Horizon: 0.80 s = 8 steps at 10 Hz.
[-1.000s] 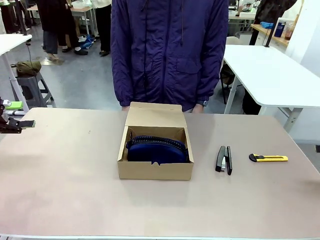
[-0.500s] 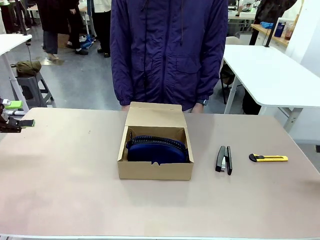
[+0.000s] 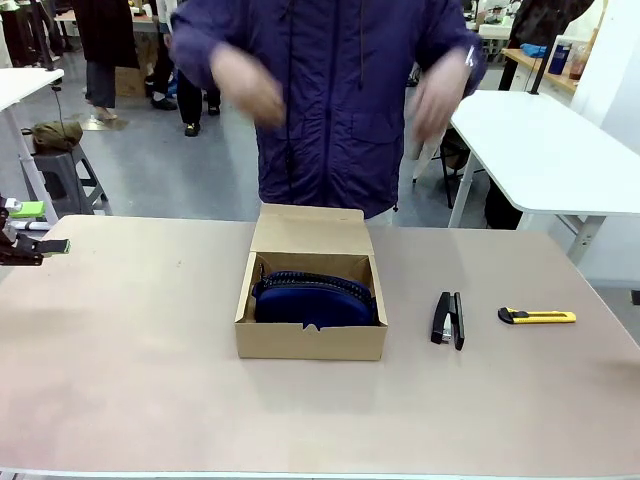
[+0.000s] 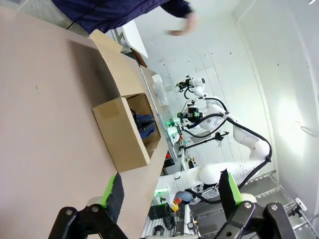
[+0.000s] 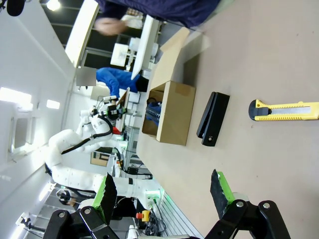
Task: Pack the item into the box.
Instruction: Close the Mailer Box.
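The brown cardboard box (image 3: 310, 340) sits mid-table with its flap lid tilted back toward the person. The dark navy pouch (image 3: 313, 299) lies inside it and spans nearly its full width. The box (image 4: 122, 133) and a strip of the pouch (image 4: 145, 125) appear in the left wrist view, the box (image 5: 174, 117) also in the right wrist view. My left gripper (image 3: 30, 248) hangs at the table's far left edge, well away from the box. It is open and empty (image 4: 169, 186). My right gripper (image 5: 162, 189) is open and empty too. The person's hands (image 3: 250, 85) are raised, blurred.
A slim black stapler (image 3: 448, 319) lies to the right of the box, and a yellow-and-black utility knife (image 3: 537, 317) lies farther right. Both show in the right wrist view, stapler (image 5: 213, 119) and knife (image 5: 282, 110). The tan table (image 3: 140, 380) has wide bare areas left and front.
The person's arms have swung up from their sides to chest height. The box, pouch, stapler, knife and left gripper have stayed put.
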Each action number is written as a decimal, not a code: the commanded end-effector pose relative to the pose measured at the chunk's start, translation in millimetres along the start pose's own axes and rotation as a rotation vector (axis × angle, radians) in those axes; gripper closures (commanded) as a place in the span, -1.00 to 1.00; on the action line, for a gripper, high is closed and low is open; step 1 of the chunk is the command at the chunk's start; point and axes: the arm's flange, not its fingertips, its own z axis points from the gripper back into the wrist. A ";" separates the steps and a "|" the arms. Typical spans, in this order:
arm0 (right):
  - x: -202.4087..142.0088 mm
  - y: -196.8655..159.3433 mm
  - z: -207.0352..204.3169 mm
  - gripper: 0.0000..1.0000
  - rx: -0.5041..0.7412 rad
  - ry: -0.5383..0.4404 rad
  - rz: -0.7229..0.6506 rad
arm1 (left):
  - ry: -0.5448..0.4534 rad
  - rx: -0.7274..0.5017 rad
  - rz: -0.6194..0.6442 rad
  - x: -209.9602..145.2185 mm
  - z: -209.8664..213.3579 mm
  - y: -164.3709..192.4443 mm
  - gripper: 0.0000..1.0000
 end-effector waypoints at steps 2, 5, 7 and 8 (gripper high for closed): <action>2.3 1.3 -0.3 -1.00 0.014 -0.014 0.019 | -0.001 -0.003 -0.006 -0.9 -1.0 -3.8 -1.00; 2.3 1.3 -0.3 -1.00 0.014 -0.014 0.019 | -0.001 -0.003 -0.006 -0.9 -1.0 -3.8 -1.00; 2.3 1.3 -0.3 -1.00 0.014 -0.014 0.019 | -0.001 -0.003 -0.006 -0.9 -1.0 -3.8 -1.00; 2.3 1.3 -0.3 -1.00 0.014 -0.014 0.019 | -0.001 -0.003 -0.006 -0.9 -1.0 -3.8 -1.00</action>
